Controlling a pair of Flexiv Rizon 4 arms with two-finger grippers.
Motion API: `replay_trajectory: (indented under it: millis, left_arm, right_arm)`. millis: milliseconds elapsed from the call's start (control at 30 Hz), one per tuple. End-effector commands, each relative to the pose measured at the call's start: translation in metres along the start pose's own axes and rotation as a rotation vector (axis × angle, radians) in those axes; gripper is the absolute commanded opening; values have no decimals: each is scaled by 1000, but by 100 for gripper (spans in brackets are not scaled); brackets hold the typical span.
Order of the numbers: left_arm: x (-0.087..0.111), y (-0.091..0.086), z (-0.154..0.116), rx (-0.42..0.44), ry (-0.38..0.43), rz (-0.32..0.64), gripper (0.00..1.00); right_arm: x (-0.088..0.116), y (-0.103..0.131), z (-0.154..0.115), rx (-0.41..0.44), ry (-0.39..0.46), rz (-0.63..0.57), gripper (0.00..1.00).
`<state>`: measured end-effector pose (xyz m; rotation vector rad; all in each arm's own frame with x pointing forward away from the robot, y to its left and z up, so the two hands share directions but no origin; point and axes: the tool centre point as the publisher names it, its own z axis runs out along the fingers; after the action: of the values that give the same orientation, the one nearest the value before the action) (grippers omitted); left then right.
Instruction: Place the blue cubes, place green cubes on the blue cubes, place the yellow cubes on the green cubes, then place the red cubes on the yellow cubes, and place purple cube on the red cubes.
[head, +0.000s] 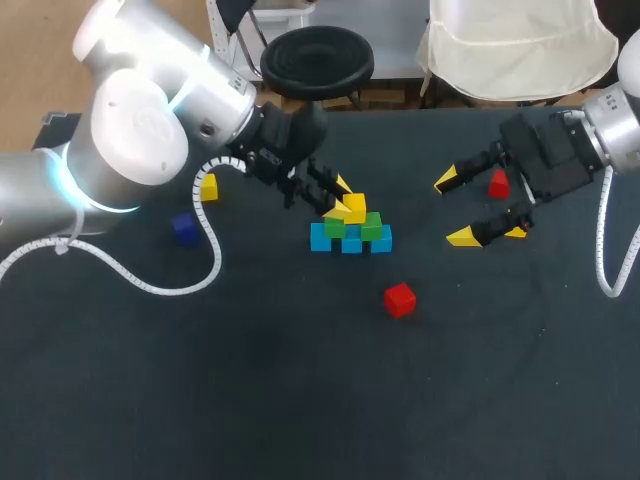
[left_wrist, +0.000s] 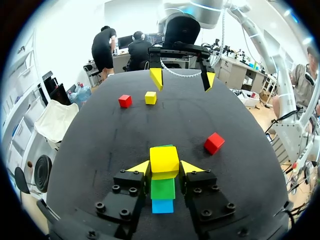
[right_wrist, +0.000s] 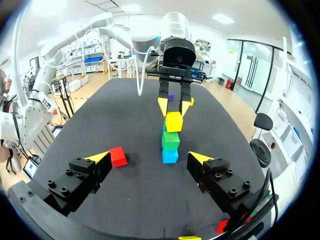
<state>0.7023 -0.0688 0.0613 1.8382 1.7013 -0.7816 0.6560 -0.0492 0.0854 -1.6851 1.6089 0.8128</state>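
1. The left jaws are closed on a small yellow cube (left_wrist: 164, 159), with one yellow tip against each of two opposite sides.
2. That cube sits on top of two green cubes (head: 372, 229), which rest on a row of three light-blue cubes (head: 351, 242) in the middle of the dark, cloth-covered worktop (head: 300, 400).
3. The right jaws are spread wide and hold nothing. They hang well apart from the stack and face it.
4. A loose red cube (head: 399, 299) lies near the stack.
5. A second red cube (head: 498, 183) and a second yellow cube (head: 517, 231) lie under the right jaws.
6. A third yellow cube (head: 208, 187) and a dark purple cube (head: 185, 228) lie beside the left arm (head: 140, 140).
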Motion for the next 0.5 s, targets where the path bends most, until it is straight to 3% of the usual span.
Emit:
replay_trajectory:
  millis: [33,500]
  left_arm:
    - [0,1,0,1,2,3,0]
    - [1,5,-1,0,2,14,0]
  right_arm:
    - [0,0,0,0,-2,-1,100]
    - [0,0,0,0,-2,-1,100]
